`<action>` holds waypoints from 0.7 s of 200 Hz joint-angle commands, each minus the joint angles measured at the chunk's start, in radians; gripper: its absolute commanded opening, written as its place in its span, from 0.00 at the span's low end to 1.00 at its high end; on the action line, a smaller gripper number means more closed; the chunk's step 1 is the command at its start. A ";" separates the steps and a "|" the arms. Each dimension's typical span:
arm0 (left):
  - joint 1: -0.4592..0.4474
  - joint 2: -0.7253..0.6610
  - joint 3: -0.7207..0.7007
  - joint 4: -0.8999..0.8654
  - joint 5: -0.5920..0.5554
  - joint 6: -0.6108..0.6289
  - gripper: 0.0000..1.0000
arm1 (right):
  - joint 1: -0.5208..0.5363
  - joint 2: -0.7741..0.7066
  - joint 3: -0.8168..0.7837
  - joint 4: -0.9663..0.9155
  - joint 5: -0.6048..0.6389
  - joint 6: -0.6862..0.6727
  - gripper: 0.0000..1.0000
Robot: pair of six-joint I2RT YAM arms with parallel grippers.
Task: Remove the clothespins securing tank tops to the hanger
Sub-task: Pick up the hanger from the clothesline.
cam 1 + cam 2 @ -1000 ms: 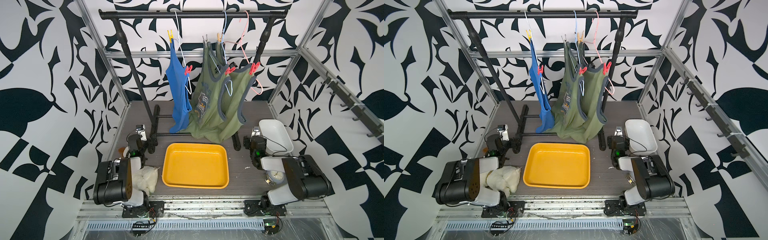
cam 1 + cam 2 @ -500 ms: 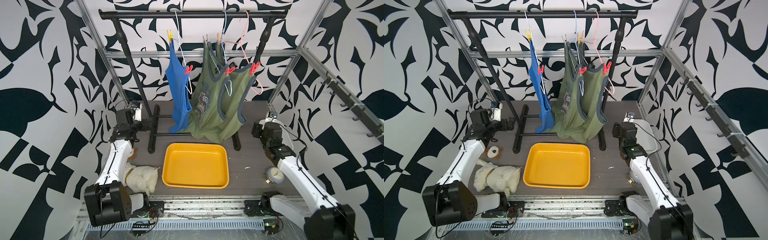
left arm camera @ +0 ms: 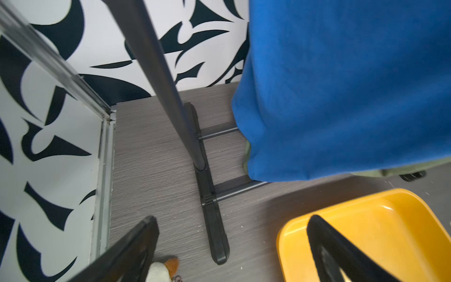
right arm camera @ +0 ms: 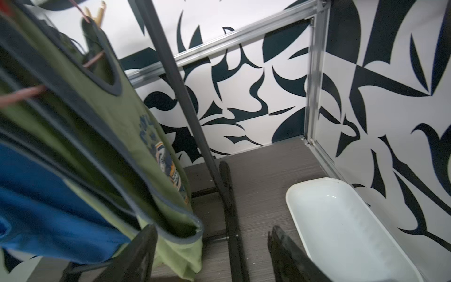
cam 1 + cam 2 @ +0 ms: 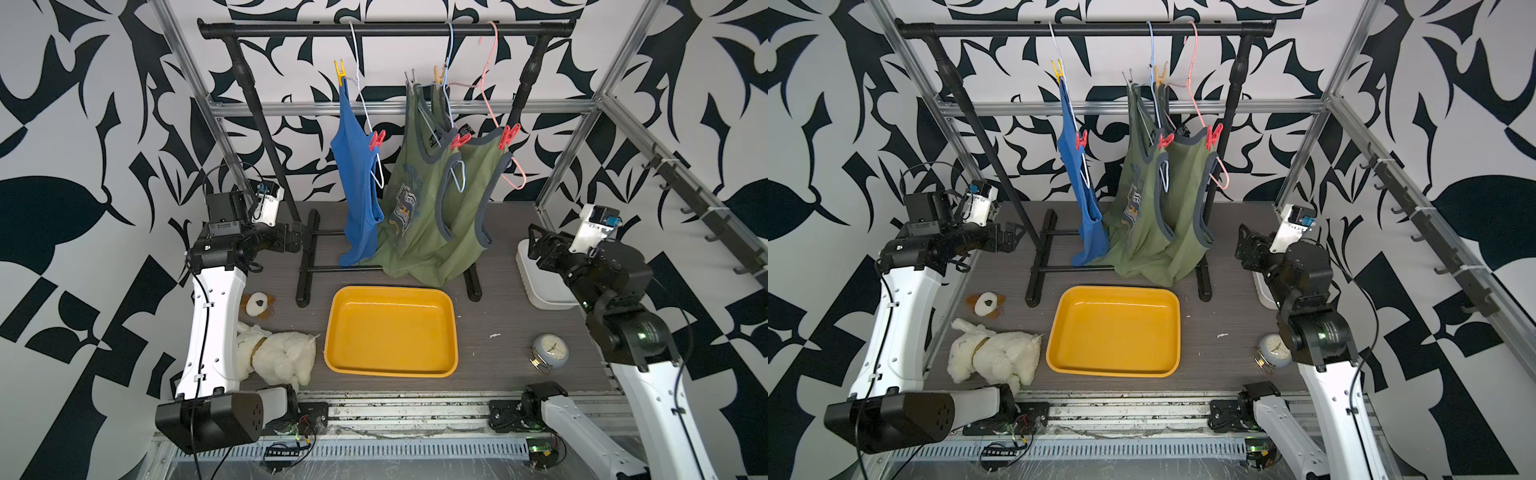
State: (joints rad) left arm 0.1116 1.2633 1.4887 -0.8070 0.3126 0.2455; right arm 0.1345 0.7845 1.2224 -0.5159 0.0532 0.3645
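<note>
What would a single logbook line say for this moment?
left fingers: open, empty, facing blue tank top | right fingers: open, empty, beside olive tank tops | clothespins: six clipped on | yellow tray: empty

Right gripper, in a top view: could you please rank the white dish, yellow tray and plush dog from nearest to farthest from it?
Measured from the right gripper:
1. white dish, right beside it on the right side.
2. yellow tray, in the middle.
3. plush dog, far across on the left side.

Lab test cell: aluminium frame [image 5: 299, 110], patterned walls [image 5: 83, 124]
</note>
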 commanded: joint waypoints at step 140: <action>-0.026 -0.001 0.064 -0.143 0.161 0.019 0.99 | 0.003 0.435 0.701 -0.115 -0.341 0.079 0.62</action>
State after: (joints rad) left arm 0.0906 1.2644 1.5246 -0.9234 0.4358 0.2638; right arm 0.1345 1.2148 1.8870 -0.6327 -0.2607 0.4255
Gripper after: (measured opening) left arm 0.993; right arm 0.638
